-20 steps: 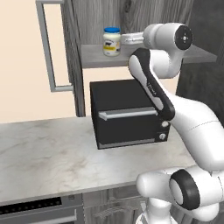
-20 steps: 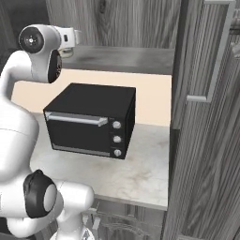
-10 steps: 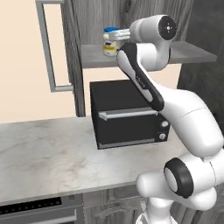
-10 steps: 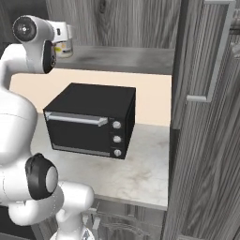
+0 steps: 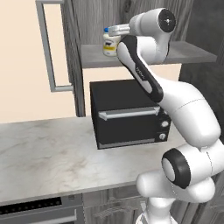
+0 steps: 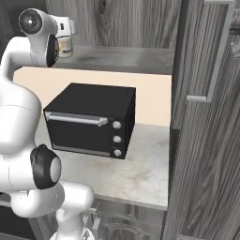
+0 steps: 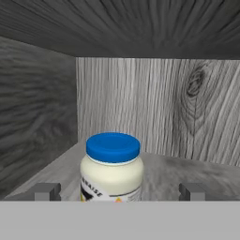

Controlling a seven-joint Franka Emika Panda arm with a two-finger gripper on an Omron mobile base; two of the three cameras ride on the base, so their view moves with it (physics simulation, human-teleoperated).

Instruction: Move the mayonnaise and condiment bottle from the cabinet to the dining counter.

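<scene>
The tool [image 7: 118, 191] stood wide apart in the cabinet [image 5: 144, 54], its tips either side of the mayonnaise jar [image 7: 112, 166] on the shelf, not touching it.

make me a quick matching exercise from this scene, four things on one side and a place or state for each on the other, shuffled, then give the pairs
Things:
1. mayonnaise
2. gripper
3. black oven
4. cabinet

Places or states:
A. sits on the marble worktop, door shut
B. doors swung open, grey shelf exposed
C. stands upright on the shelf, blue lid on
D. open, one finger on either side of the jar, not closed on it

Pairs: 1-C, 2-D, 3-A, 4-B
</scene>
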